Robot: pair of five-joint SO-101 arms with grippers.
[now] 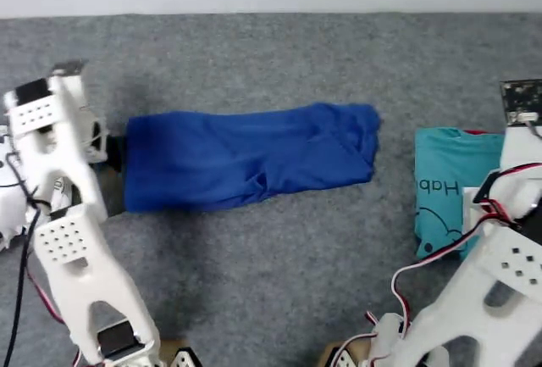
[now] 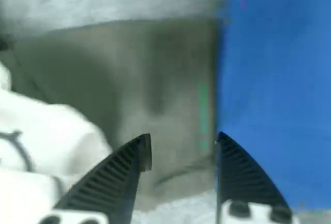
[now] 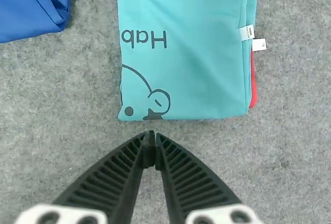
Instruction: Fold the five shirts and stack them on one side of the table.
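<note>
A blue shirt (image 1: 246,157) lies in a long folded strip across the middle of the grey table (image 1: 279,53). My left gripper (image 2: 181,149) is open at the strip's left end, low over the table, one finger (image 2: 230,164) at the blue cloth's (image 2: 274,79) edge. Nothing is between the fingers. At the right side, a folded teal shirt (image 3: 181,53) tops a stack, with a red shirt (image 3: 252,79) peeking out underneath. My right gripper (image 3: 151,140) hangs shut and empty above the bare table just off the teal shirt's (image 1: 449,189) near edge.
The blue strip's bunched right end (image 3: 31,1) lies a short gap away from the teal stack. Bare table stretches in front of the blue shirt (image 1: 279,282) and behind it. Both arm bases stand at the near edge.
</note>
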